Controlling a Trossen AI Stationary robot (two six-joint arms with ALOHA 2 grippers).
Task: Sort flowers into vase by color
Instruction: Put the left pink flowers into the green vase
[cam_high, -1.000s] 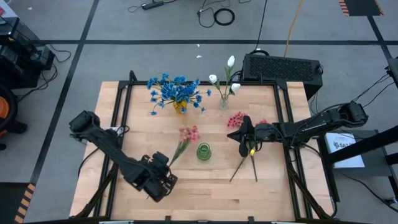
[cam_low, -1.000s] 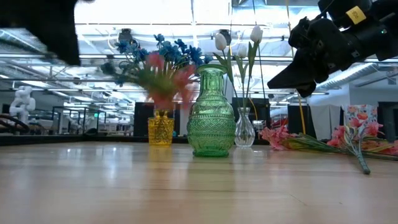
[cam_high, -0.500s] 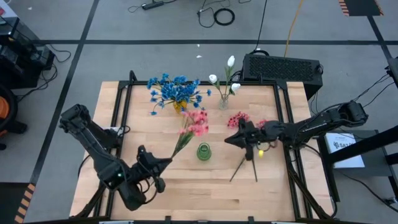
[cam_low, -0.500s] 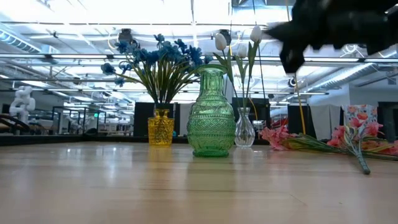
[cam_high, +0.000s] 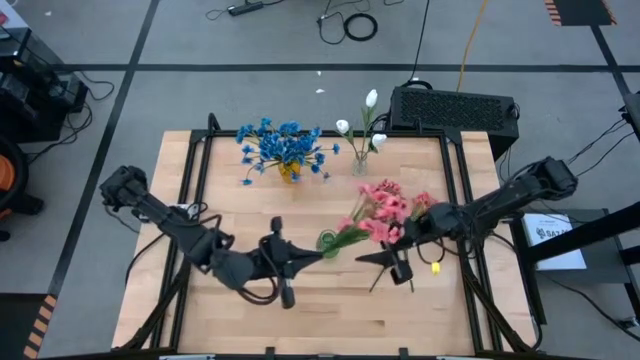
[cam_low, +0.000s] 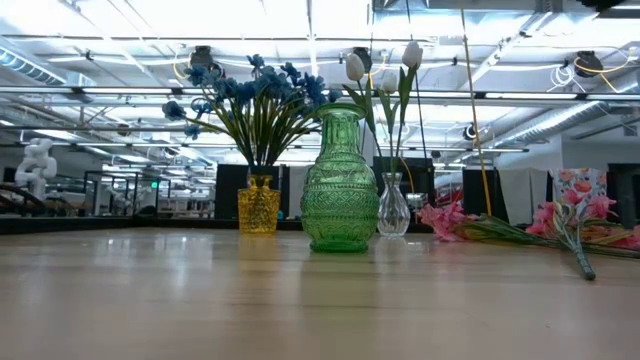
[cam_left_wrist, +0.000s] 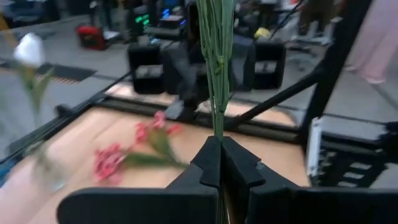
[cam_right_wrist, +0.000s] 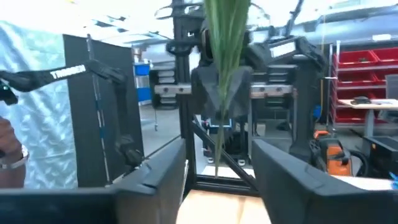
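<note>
2 grippers work near the table's middle, the left one holding a pink bunch above the green vase (cam_high: 327, 241), which stands between them with no pink blooms visibly in it in the low view. The left gripper (cam_high: 322, 252) is clamped on a green stem, its fingers (cam_left_wrist: 239, 169) pressed together around it in its wrist view, so the pink flowers (cam_high: 380, 208) fan out above the vase's right side, likely to be handed to the right gripper. The right gripper (cam_high: 372, 258) has its jaws parted fairly wide around the same bunch's stems; they do not grip them. The blue flowers (cam_high: 283, 146) already fill the yellow vase (cam_low: 259, 205), and the white tulips (cam_high: 360, 127) sit in the clear vase (cam_low: 392, 207). More pink sprigs (cam_low: 560, 226) lie on the table (cam_high: 420, 310) at the right.
</note>
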